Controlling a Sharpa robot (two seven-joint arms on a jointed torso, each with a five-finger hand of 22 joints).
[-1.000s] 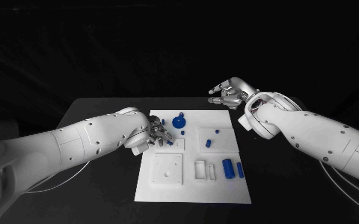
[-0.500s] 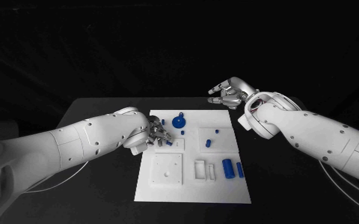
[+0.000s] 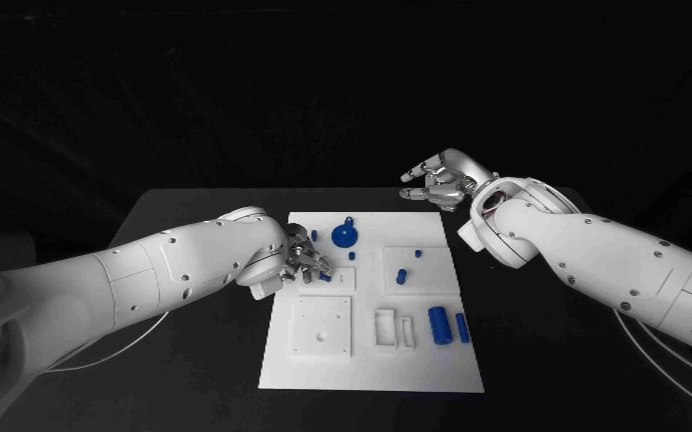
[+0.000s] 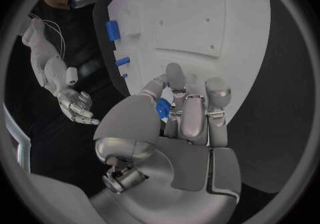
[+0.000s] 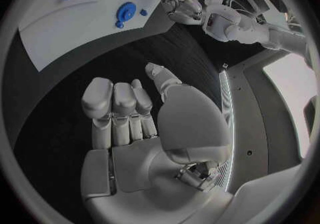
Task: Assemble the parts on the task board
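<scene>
The small blue plastic part [image 4: 162, 108] is pinched in the silver left hand [image 3: 303, 260] over the left edge of the white rectangular task board [image 3: 433, 367]. Judged step: placing it in its seat; next comes release. The target seat is hidden. The right hand [image 3: 437, 181] hovers empty, fingers apart, beyond the board's far right corner.

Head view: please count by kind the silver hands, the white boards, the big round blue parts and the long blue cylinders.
Silver many-fingered hands: 2 (left hand, right hand)
White task board: 1
Big round blue disc: 1
Long blue cylinders: 2 (thick, thin)
Total: 6
</scene>
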